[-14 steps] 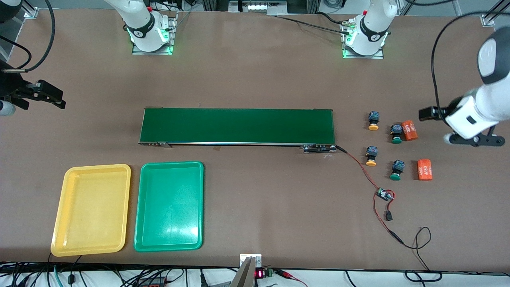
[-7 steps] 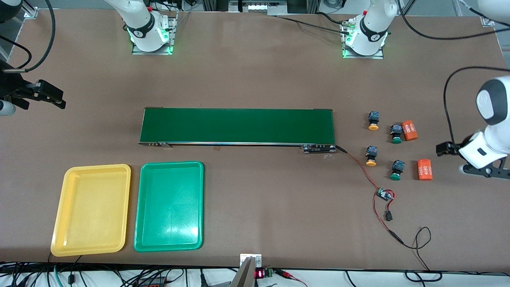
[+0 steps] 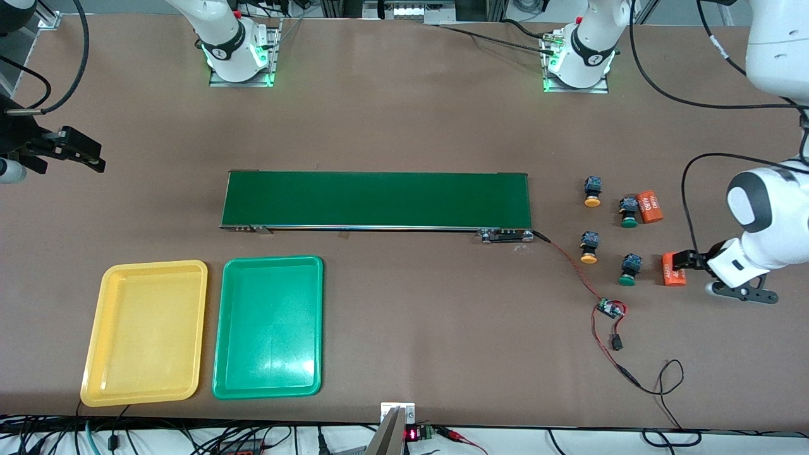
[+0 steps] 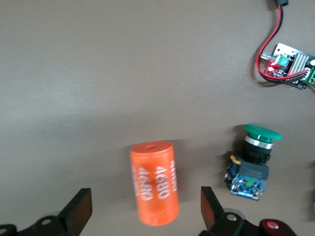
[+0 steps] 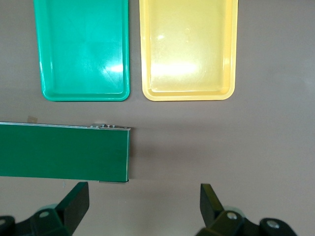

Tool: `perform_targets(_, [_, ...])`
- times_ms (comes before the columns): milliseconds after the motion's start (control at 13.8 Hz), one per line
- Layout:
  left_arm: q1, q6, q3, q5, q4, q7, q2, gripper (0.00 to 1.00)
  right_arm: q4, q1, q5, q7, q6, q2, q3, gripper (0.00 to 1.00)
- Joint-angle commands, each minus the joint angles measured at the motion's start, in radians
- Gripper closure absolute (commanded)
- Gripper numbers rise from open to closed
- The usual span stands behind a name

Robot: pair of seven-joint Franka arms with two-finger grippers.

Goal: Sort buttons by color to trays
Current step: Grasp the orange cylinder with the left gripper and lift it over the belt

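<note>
**Ana:** Buttons first: where do they lie from the left gripper (image 3: 677, 265)?

**Ben:** The left gripper is low over the orange cylinder (image 3: 674, 269) at the left arm's end of the table, fingers spread wide with the cylinder between them in the wrist view, nothing gripped. Past that cylinder, toward the conveyor belt (image 3: 377, 200), comes the nearest green button (image 3: 629, 268). It lies on its side, long axis running toward the front camera, green cap at the nearer end.

**Ana:** So the cylinder is in the way?

**Ben:** I'd say so. The gripper lines up on the cylinder, not on a button. To take the green button it should shift toward the belt.

**Ana:** And the others?

**Ben:** A yellow button (image 3: 589, 246) lies closer to the belt's end. Farther from the camera are the second green button (image 3: 628, 212), touching another orange cylinder (image 3: 650, 206), and the second yellow button (image 3: 592, 191).

**Ana:** The right gripper (image 5: 142, 199)?

**Ben:** It waits, open and empty, high over the right arm's end of the belt. The left arm is plainly nearer.

**Ana:** Trays?

**Ben:** The yellow tray (image 3: 95, 328) and green tray (image 3: 221, 328) lie side by side, both empty, well apart from every button.
</note>
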Motion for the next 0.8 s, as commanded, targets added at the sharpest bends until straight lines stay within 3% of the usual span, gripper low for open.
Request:
perform_targets(0, [0.015,0.055,-0.013,-0.03,0.01,0.056,0.039,0.05,0.003,-0.004,0.007,0.001,-0.008,-0.011,0.01,0.0])
perform_targets(145, [0.022,0.092,-0.013,-0.033,-0.018,0.075,0.052,0.06,0.003,-0.005,0.015,0.003,-0.001,-0.008,0.01,0.0])
perform_targets(217, [0.025,0.092,-0.013,-0.034,-0.039,0.073,0.052,0.11,0.001,-0.005,0.015,0.003,-0.001,-0.006,0.01,0.0])
perform_targets(362, [0.031,0.092,-0.013,-0.054,-0.067,0.066,0.053,0.3,0.0,-0.007,0.018,0.01,-0.007,-0.006,0.008,0.0])
perform_targets(434, [0.031,0.086,-0.013,-0.056,-0.067,0.069,0.052,0.49,-0.002,-0.008,0.02,0.012,-0.012,-0.009,0.007,0.0])
perform_targets(579, [0.029,0.083,-0.013,-0.054,-0.058,0.072,0.047,0.72,-0.002,-0.007,0.018,0.01,-0.014,-0.011,0.007,0.0])
perform_targets(723, [0.025,0.019,-0.022,-0.048,-0.042,0.073,0.006,0.78,-0.002,-0.007,0.018,0.01,-0.014,-0.011,0.005,0.0])
